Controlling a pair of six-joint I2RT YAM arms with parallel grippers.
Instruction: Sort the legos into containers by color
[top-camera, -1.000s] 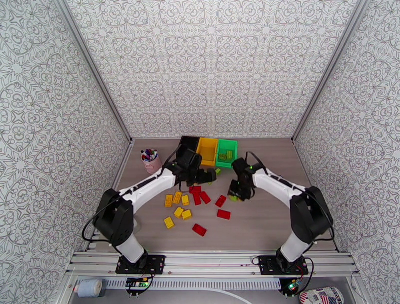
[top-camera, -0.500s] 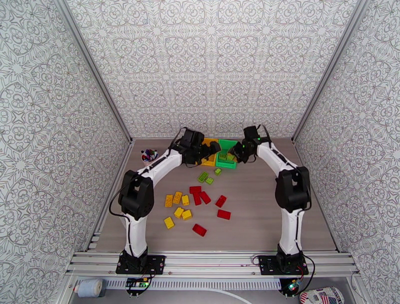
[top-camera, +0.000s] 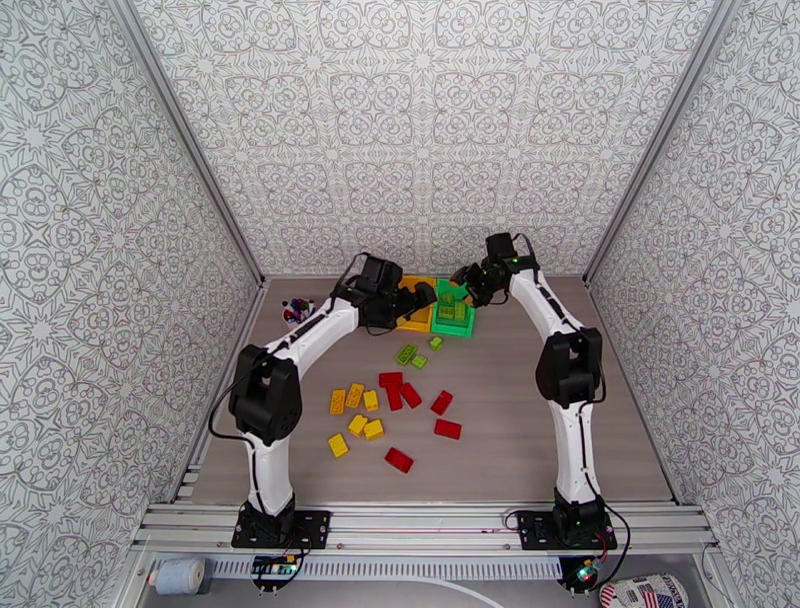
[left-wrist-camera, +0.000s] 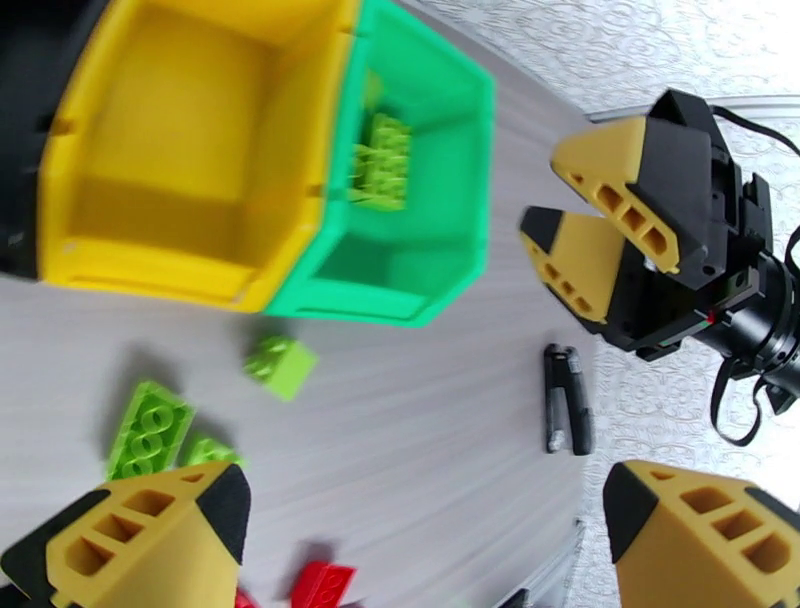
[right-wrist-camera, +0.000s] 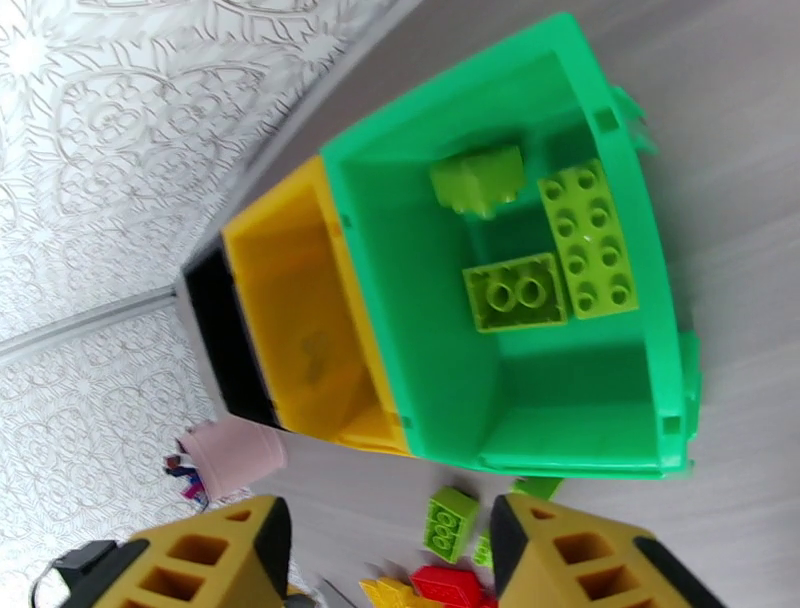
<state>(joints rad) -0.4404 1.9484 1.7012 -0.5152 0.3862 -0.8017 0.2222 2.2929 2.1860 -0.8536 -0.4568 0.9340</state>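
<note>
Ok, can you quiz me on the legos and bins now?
1. True or false: the green bin holds only green legos.
2. How many legos sit in it? A one, B three, C six.
3. Which bin stands right next to the green one?
Key: 1 true; 2 B; 3 the yellow bin.

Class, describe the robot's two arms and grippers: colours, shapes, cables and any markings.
The left arm and right arm have white tubular links, black joint housings and thin black cables looping alongside. The left gripper and right gripper each have a black body and two mustard-yellow wedge fingers with slotted cut-outs and black inner faces. A green light glows by the right wrist.
</note>
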